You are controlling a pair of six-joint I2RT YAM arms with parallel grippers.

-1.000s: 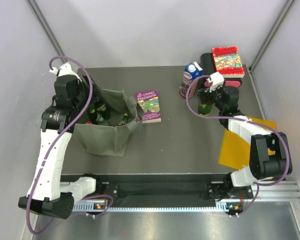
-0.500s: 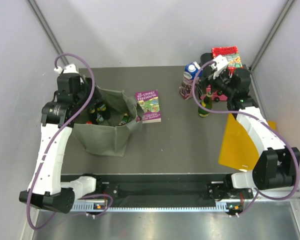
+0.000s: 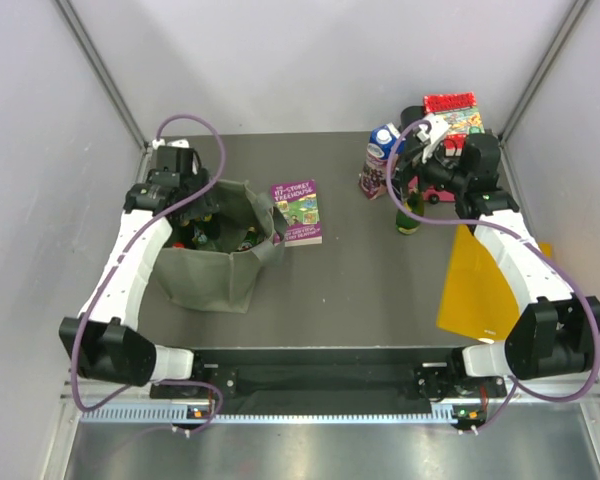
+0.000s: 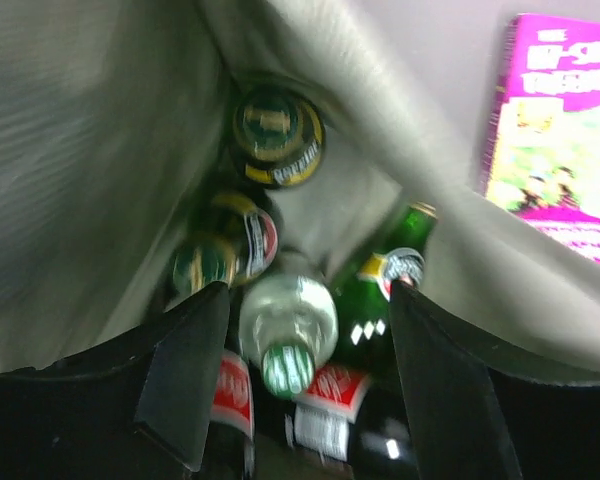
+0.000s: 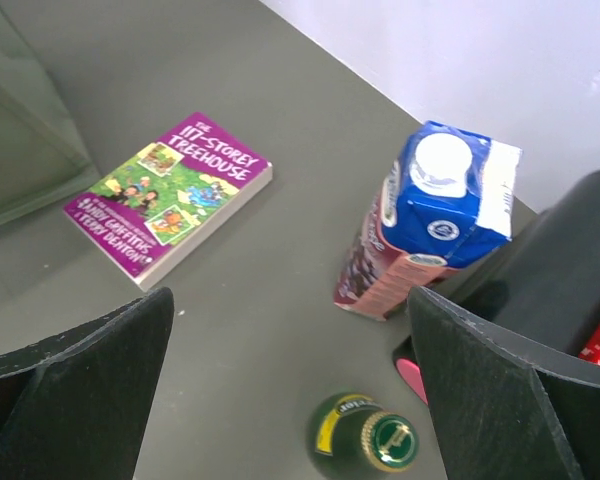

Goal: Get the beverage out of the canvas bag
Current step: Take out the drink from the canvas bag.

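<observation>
Olive grey-green canvas bag (image 3: pixel 215 268) gaped directly beneath left claw (image 4: pixel 308 290); jaws spread, pinching nothing. Green and clear glass bottles (image 4: pixel 288 325) clustered inside, under fingertips. Right claw (image 5: pixel 290 295) spread wide, empty. Green glass bottle (image 5: pixel 365 440) stood upright below it; blue-topped carton (image 5: pixel 430 215) ahead, purple paperback (image 5: pixel 170 195) ahead-left.
</observation>
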